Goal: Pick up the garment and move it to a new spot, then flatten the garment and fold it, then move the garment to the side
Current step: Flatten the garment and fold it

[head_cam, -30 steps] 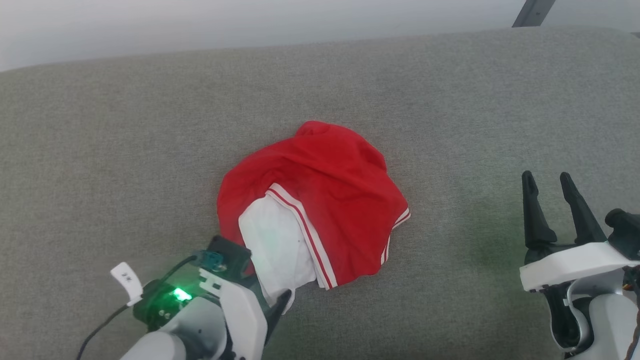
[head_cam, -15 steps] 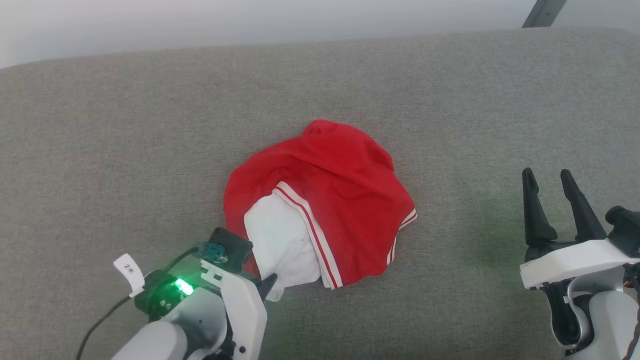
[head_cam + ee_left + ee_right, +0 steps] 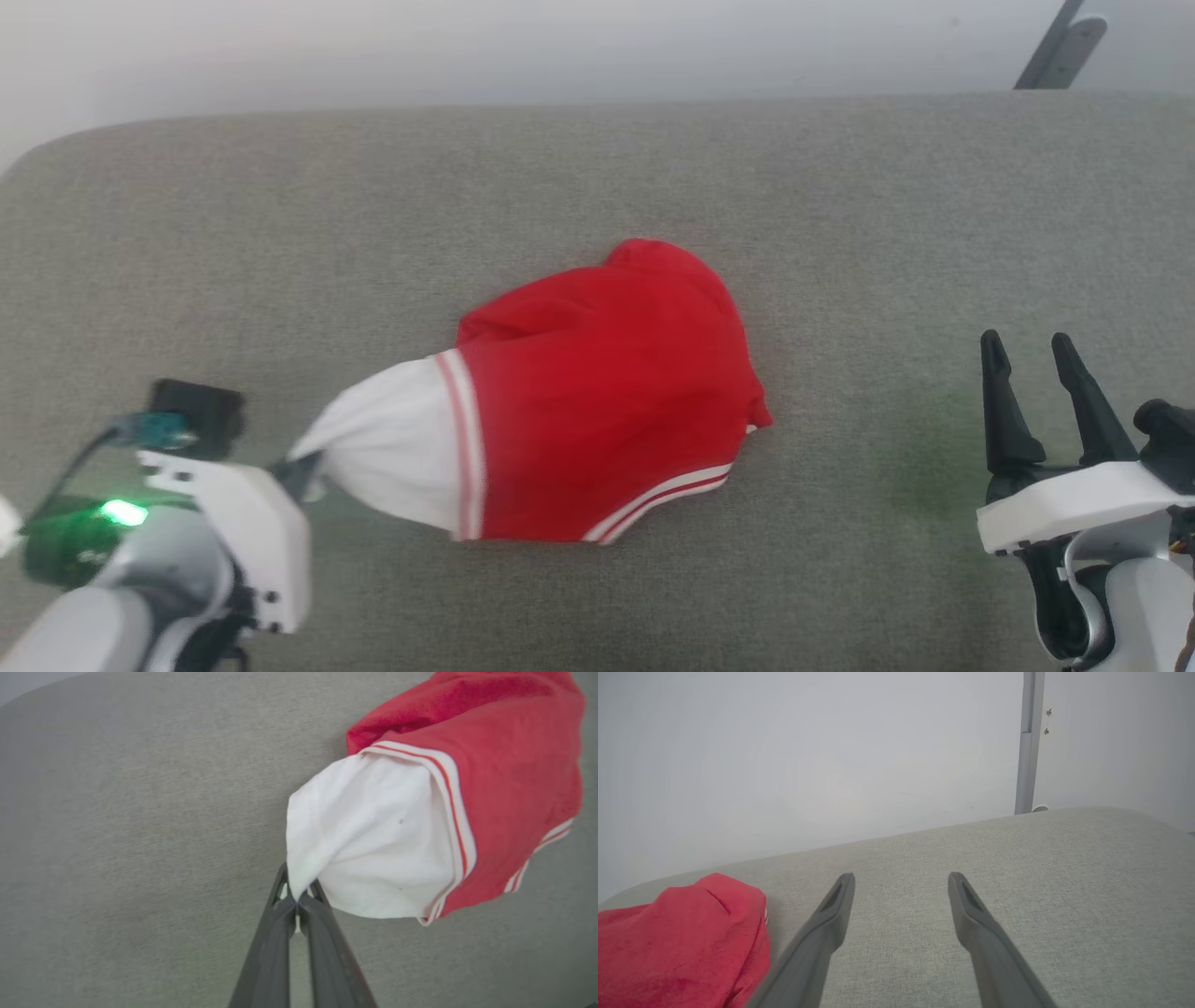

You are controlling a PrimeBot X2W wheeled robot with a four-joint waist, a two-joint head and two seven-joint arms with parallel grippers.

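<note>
The garment is bright red cloth with a white end panel edged in thin red-and-white stripes. It lies bunched in the middle of the grey cushion. My left gripper at the lower left is shut on the tip of the white panel, which is stretched out toward it. In the left wrist view the two fingers pinch the white corner together. My right gripper stands open at the lower right, well apart from the garment, with nothing between its fingers.
The grey fabric cushion spans the whole width, its far edge meeting a pale wall. A grey metal post rises behind the far right corner.
My left gripper shut on the white panel's corner and pulled left, drawing the panel out and dragging the garment flatter. The head camera also shifted. The right gripper stayed put.
</note>
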